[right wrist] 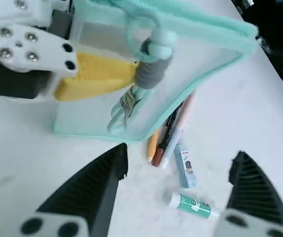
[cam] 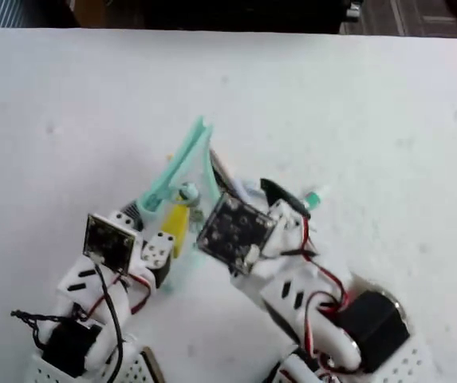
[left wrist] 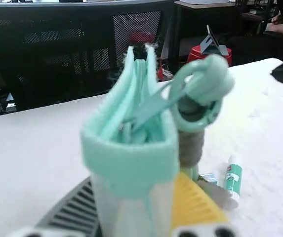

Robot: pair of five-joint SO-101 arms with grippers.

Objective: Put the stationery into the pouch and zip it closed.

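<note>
The clear pouch [cam: 182, 159] with mint trim stands on edge, its zip open along the upper side and a ring pull [left wrist: 200, 94] hanging from it. My left gripper [cam: 168, 227] is shut on one end of the pouch [left wrist: 131, 148]; its yellow finger [right wrist: 97, 79] presses the clear wall. My right gripper [right wrist: 180, 155] is open just above the table beside the pouch [right wrist: 190, 59]. Under it lie pens [right wrist: 168, 133], a small eraser box [right wrist: 185, 160] and a green-and-white glue stick [right wrist: 190, 205]. The pens lie partly under the pouch's edge.
The white table [cam: 356, 104] stretches open to the back and right. The glue stick [cam: 316, 197] lies just below the right gripper's open jaws. Both arm bases crowd the front edge. Dark chairs stand beyond the table's far edge.
</note>
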